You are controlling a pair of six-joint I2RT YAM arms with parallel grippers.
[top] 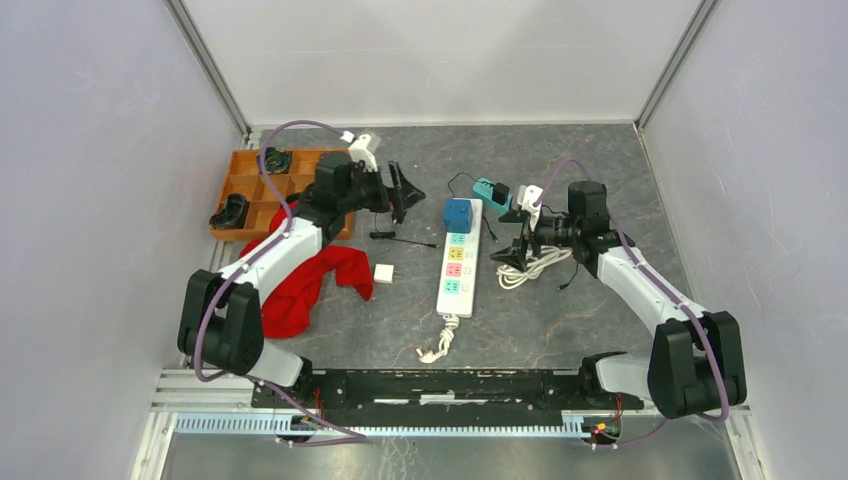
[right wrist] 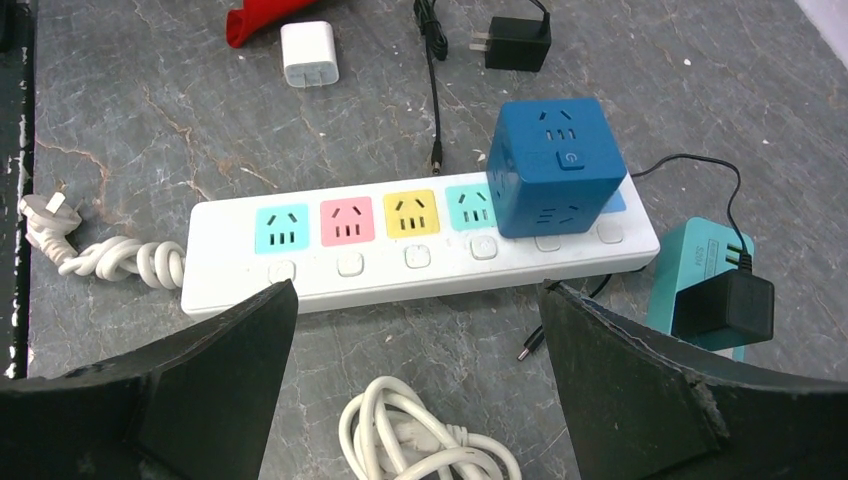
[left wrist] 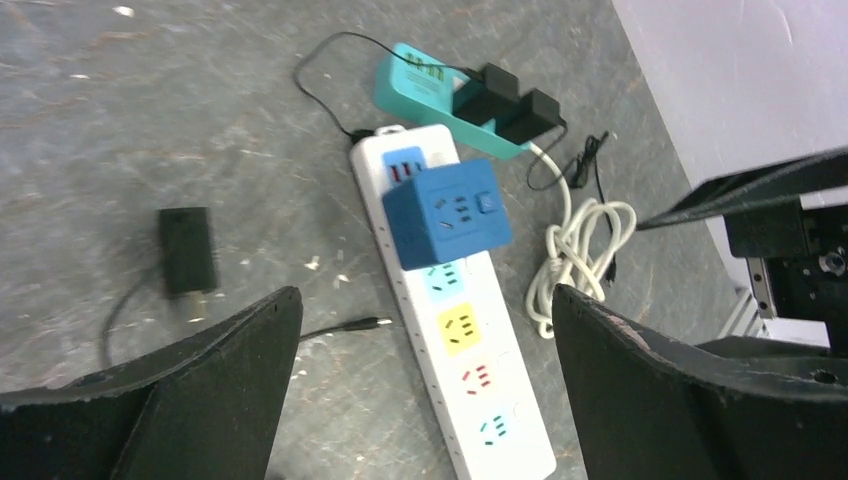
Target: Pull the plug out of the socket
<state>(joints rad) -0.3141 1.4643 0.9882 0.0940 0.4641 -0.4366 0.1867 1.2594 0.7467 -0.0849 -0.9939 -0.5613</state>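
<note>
Okay, both sets of jaws are spread wide with nothing held: left end effector (top: pixel 408 190) hovers left of the power strip (top: pixel 455 272), right end effector (top: pixel 508 236) on its right. We see the black plug (left wrist: pixel 188 250) lying loose on the worktop (top: pixel 560 320), apart from the strip. A blue cube adapter (top: pixel 458 214) sits on the strip near its far end. Toward the back right corner the grey marbled worktop is bare, and pale walls (top: pixel 440 60) close three sides.

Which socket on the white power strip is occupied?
The second one from the end away from its cord, under the blue cube adapter; the cyan, pink, yellow and teal sockets are bare.
</note>
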